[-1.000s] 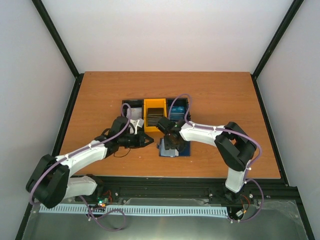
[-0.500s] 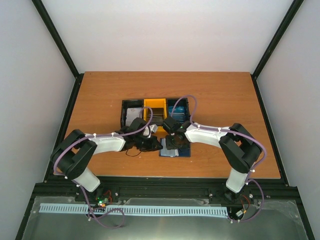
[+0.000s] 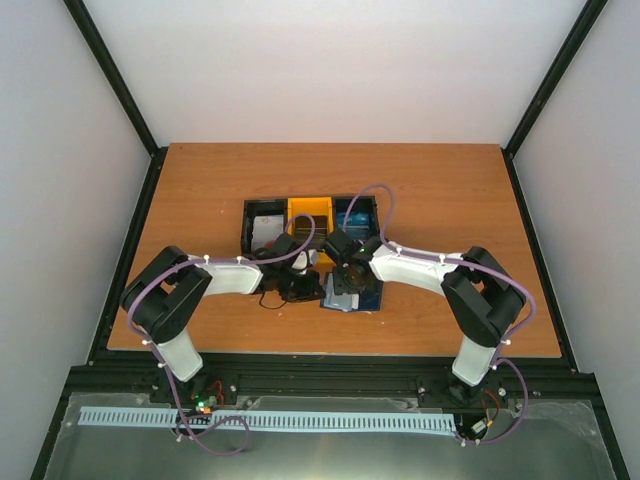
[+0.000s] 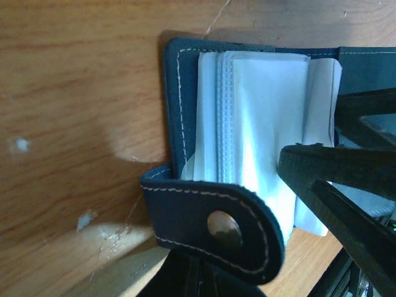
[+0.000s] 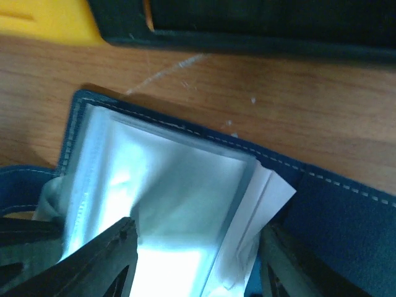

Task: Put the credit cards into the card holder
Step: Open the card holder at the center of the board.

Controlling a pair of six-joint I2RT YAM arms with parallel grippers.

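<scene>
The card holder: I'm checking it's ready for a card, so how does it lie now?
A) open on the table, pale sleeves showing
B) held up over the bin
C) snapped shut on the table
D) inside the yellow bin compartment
A: in the left wrist view the card holder lies open on the table, pale sleeves fanned out, snap strap undone.

The card holder (image 3: pixel 362 298) lies open on the table (image 3: pixel 200 180) just in front of the bin tray (image 3: pixel 248 214), whose compartments hold the credit cards (image 3: pixel 266 228), with my left gripper (image 3: pixel 317 290) at its left edge and my right gripper (image 3: pixel 345 283) over its pockets.
</scene>
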